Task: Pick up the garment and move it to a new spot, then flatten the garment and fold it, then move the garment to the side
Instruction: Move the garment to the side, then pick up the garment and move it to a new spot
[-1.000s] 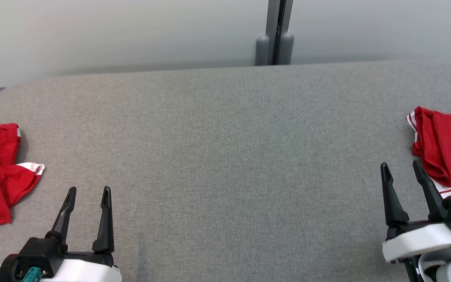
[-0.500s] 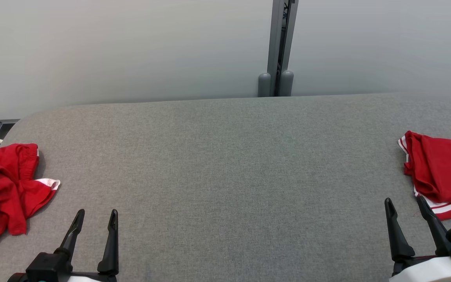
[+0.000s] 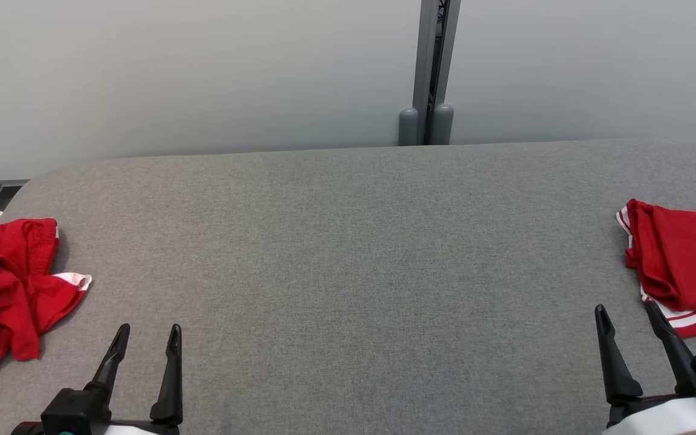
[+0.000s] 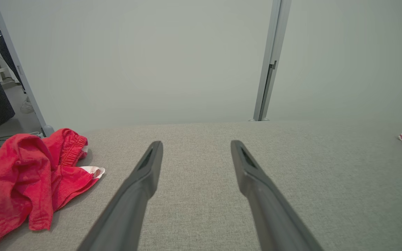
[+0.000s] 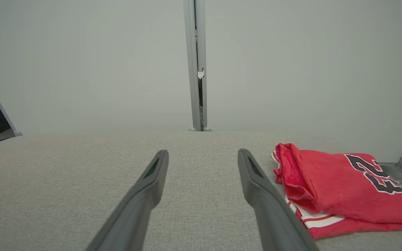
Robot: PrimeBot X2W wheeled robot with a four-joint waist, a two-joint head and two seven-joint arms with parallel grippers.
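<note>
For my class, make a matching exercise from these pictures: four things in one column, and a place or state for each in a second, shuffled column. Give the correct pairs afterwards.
Column one
1. crumpled red garment
2. folded red jersey
3. left gripper
4. grey post

Column two
a. lies flat at the right end of the table, black number on it
b. stands behind the table's far edge
c. open, holding nothing
d. bunched up at the table's left end

Pairs: 1-d, 2-a, 3-c, 4-b
</note>
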